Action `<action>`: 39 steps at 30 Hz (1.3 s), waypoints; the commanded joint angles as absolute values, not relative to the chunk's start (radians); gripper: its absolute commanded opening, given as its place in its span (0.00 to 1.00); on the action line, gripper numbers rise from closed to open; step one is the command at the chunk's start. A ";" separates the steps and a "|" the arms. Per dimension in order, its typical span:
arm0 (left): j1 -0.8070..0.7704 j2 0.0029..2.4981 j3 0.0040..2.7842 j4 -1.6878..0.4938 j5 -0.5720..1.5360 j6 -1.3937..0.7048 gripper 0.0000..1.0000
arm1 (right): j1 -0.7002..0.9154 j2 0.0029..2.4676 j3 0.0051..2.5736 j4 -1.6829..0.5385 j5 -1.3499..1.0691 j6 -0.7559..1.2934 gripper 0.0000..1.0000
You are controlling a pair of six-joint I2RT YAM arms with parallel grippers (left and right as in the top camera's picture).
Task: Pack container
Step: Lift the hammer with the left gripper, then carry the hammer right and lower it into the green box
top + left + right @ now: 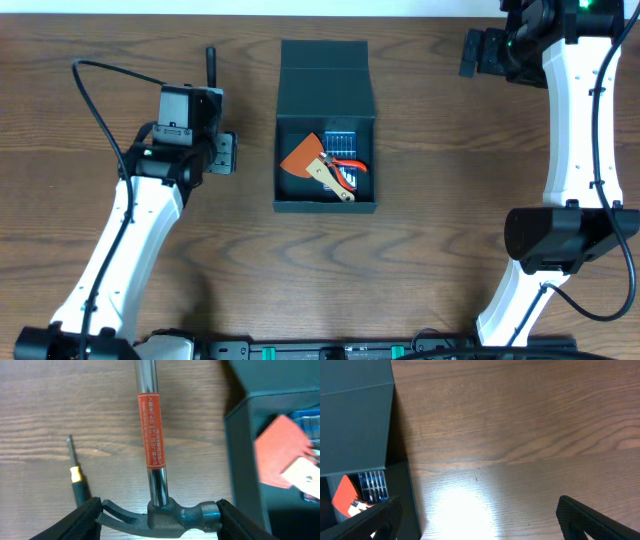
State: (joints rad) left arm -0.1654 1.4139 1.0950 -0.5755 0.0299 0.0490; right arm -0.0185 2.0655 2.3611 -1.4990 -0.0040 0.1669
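The dark teal container [290,150] stands open at the table's middle, its flap lid [326,70] folded back. Inside lie an orange scraper [303,156] with a wooden handle, a small blue case of bits [339,139] and red-handled pliers [352,170]. My left gripper [159,516] is left of the container and shut on the head of a hammer [165,512]. The hammer's steel shaft with an orange label [151,430] points away, and its black grip shows in the overhead view [211,62]. My right gripper [477,520] is open and empty over bare table right of the container [355,420].
A small screwdriver [75,476] with a black and yellow handle lies on the wood just left of the hammer. The right arm's base [560,240] stands at the right side of the table.
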 commanded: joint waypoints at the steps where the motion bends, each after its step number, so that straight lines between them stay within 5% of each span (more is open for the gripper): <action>1: -0.202 1.398 1.124 -0.574 0.064 0.052 0.59 | -0.019 2.059 2.381 -1.500 -0.005 0.152 0.99; 39: -0.545 1.461 1.123 -0.628 0.136 0.228 0.55 | -0.014 2.059 2.381 -1.500 -0.005 0.152 0.99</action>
State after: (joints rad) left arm -0.5377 1.4464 1.0950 -0.6254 0.1253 0.2138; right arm -0.0185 2.0655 2.3611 -1.4990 -0.0040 0.1669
